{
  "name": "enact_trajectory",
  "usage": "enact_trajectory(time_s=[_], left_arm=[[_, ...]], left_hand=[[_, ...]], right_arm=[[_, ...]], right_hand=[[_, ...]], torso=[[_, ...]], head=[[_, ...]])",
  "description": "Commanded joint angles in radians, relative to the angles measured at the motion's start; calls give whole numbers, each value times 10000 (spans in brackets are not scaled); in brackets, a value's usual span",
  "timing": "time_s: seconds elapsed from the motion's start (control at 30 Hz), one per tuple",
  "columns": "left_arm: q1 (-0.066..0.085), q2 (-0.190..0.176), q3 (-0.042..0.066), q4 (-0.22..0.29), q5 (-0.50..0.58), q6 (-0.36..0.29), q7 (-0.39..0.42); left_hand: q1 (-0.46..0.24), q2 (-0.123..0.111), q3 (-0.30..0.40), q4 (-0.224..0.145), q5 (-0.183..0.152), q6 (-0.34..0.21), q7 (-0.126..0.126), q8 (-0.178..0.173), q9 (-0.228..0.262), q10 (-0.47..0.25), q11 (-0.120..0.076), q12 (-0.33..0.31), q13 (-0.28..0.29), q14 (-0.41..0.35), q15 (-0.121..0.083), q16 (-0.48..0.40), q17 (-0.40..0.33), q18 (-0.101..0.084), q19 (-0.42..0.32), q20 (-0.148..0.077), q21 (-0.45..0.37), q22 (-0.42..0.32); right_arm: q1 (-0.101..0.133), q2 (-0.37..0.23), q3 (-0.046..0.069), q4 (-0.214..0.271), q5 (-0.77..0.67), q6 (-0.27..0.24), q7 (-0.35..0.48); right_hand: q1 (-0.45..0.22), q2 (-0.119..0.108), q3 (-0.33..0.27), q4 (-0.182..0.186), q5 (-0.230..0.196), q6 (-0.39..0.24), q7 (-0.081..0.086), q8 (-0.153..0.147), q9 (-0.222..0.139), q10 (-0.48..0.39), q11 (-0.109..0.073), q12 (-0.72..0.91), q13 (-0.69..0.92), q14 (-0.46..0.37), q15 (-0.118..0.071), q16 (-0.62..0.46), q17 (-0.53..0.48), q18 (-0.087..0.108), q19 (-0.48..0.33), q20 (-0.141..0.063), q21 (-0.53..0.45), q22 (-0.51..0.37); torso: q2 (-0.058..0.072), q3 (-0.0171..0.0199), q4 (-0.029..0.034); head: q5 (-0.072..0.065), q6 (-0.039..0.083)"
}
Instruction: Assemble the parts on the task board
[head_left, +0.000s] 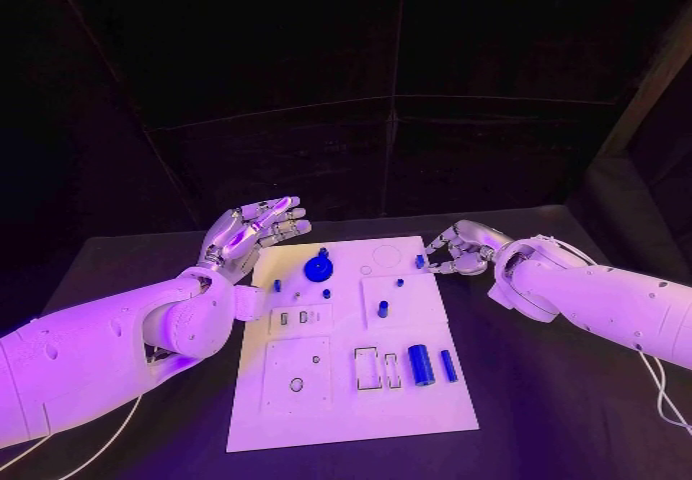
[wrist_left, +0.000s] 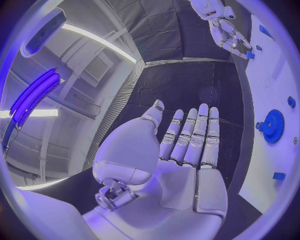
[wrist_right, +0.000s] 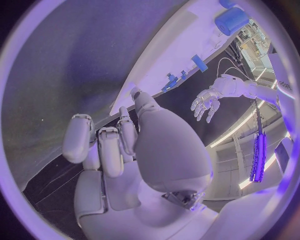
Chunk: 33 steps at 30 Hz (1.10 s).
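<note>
While the board waits between our arms, we read the scene from left to right.

Left hand: our left hand (head_left: 255, 228) hovers just off the board's far left corner, palm sideways, fingers spread flat, holding nothing; we judge it is parked there, out of the way.

Task board: the task board (head_left: 274, 420), a flat white plate with shallow cut-outs, lies in the middle of the black table (head_left: 548, 400).

Gear: a toothed blue gear (head_left: 319, 267) sits near the far left of the board.

Loose parts: a smooth blue cylinder (head_left: 420, 364) and a thinner blue bar (head_left: 449, 365) lie side by side near the right edge, seemingly not yet fitted.

Right hand: our right hand (head_left: 459, 252) curls at the far right edge, fingertips beside a small blue piece (head_left: 421, 261).
</note>
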Motion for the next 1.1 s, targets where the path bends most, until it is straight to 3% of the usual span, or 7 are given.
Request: enact_trajectory(time_s=[0.03,0.3,1.1], left_arm=[[10,14,10,-7,18,185,-10],[10,4,10,-30,18,186,-34],[9,13,9,-66,18,198,-91]], left_hand=[[39,66,27,-59,28,54,677,-36,-3,47,18,-37,-6,52,-18,-48,-15,163,65,-13,26,-13],[38,65,27,-59,28,54,677,-36,-3,47,18,-38,-6,52,-18,-48,-15,163,65,-13,26,-14],[33,65,29,-62,27,51,676,-42,-4,44,18,-43,-7,52,-18,-56,-18,163,66,-13,24,-18]], right_arm=[[-2,40,6,-13,-262,269,-75],[-23,122,6,-36,-300,104,-89],[-60,428,7,-144,-305,-53,-34]], right_hand=[[107,60,2,-69,-57,-54,5,-34,-1,1,-30,-21,148,876,-57,31,1789,-135,17,-42,17,-2],[97,197,34,-74,-84,67,4,39,25,87,-36,85,253,885,-65,47,1828,-146,47,-54,40,50],[107,279,58,-117,-263,160,6,87,29,138,-37,145,315,894,-69,64,1869,-158,84,-60,70,111]], torso=[[-5,-11,22],[-5,-3,-3],[-6,-3,5]], head=[[-2,-18],[72,-45],[68,-87]])
